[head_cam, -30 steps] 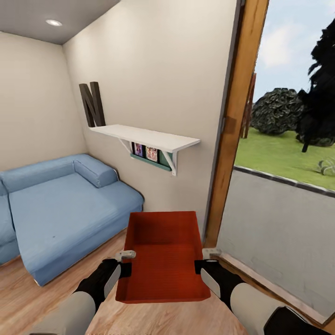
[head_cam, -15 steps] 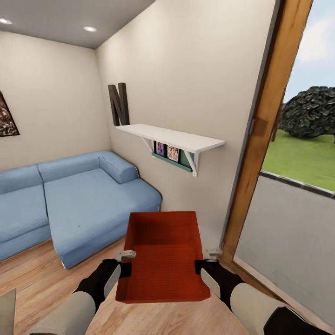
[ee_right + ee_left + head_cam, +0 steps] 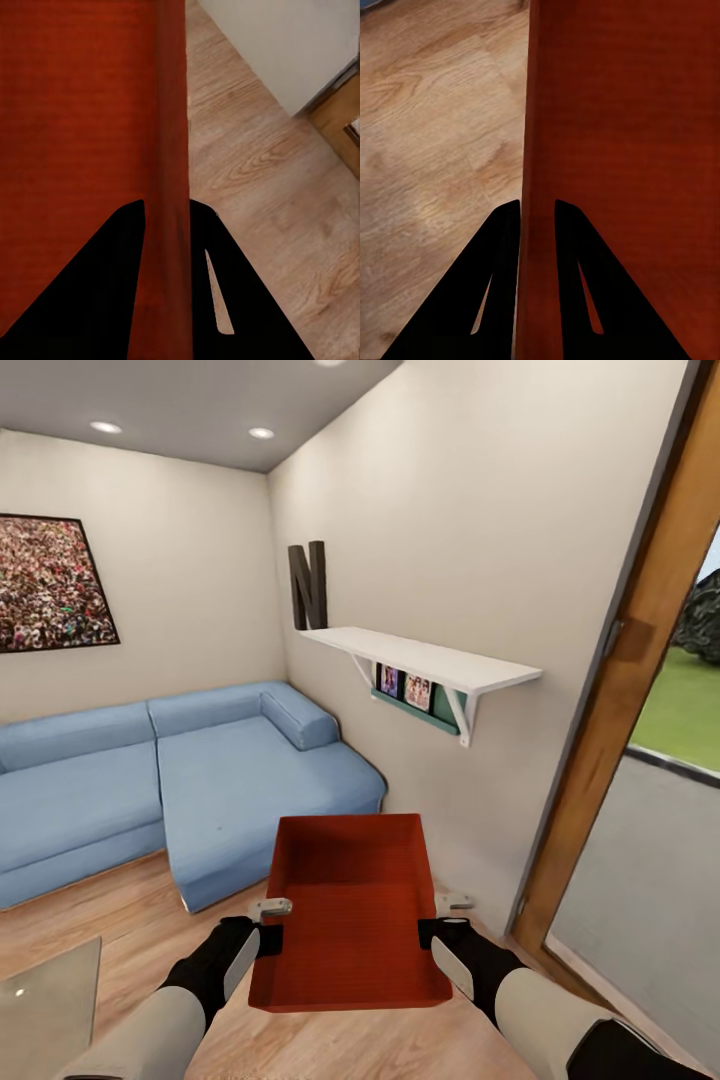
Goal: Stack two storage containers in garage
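View swung left; orange-red container (image 3: 350,910) unchanged.

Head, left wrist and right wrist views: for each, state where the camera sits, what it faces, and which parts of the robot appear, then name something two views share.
Head view: from the robot's head, looking forward and down at the red bin, blue sofa and shelf; both forearms show.
Left wrist view: on the left arm, looking along the left gripper, jaws pinching the bin wall above the wood floor.
Right wrist view: on the right arm, looking along the right gripper, jaws pinching the opposite wall.
Shared: all three show the bin.
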